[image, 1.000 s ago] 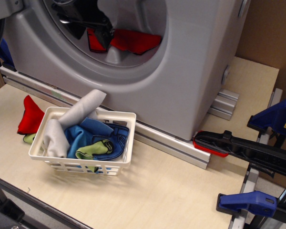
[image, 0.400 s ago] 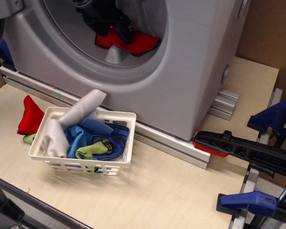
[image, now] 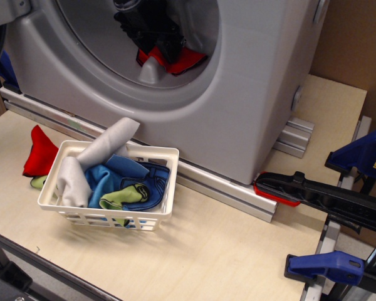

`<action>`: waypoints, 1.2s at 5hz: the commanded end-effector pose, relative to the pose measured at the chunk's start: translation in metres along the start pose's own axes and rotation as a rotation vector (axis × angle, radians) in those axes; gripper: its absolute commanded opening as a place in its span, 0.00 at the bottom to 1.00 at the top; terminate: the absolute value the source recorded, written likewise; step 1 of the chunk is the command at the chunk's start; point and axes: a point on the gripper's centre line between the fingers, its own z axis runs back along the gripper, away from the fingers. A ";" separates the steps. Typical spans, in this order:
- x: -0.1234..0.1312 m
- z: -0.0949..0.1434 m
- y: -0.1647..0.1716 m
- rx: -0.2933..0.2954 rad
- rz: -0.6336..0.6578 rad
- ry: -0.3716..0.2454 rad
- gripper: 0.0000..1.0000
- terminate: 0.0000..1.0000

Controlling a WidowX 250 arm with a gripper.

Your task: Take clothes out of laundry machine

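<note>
The light-grey laundry machine [image: 238,113] fills the upper part of the view, its round front opening facing me. Inside the drum [image: 100,44] lies the bright red garment [image: 187,61], bunched against the right side of the opening. My black gripper [image: 166,50] reaches into the drum from the upper left and sits right on top of the garment, covering its middle. The fingers are dark against the dark arm, so I cannot tell whether they are open or closed on the cloth.
A white slotted basket [image: 173,182] with grey, blue and green cloths stands on the wooden table in front of the machine. Another red cloth [image: 39,153] lies left of it. An aluminium rail [image: 225,188] runs under the machine. Blue clamps [image: 363,157] and a red-black clamp [image: 313,194] sit at right.
My gripper has moved right and deeper into the drum. The red garment has bunched up toward the right, with less of it showing.
</note>
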 end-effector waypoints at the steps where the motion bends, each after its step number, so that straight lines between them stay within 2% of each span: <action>1: 0.005 0.048 0.000 0.042 0.002 -0.087 0.00 0.00; 2: -0.005 0.073 0.002 0.055 0.029 -0.092 0.00 0.00; 3: -0.023 0.093 0.002 0.067 0.077 -0.050 0.00 0.00; 4: -0.053 0.094 -0.005 0.089 0.162 0.108 0.00 0.00; 5: -0.091 0.094 -0.020 0.107 0.255 0.301 0.00 0.00; 6: -0.119 0.083 -0.032 0.142 0.246 0.462 0.00 0.00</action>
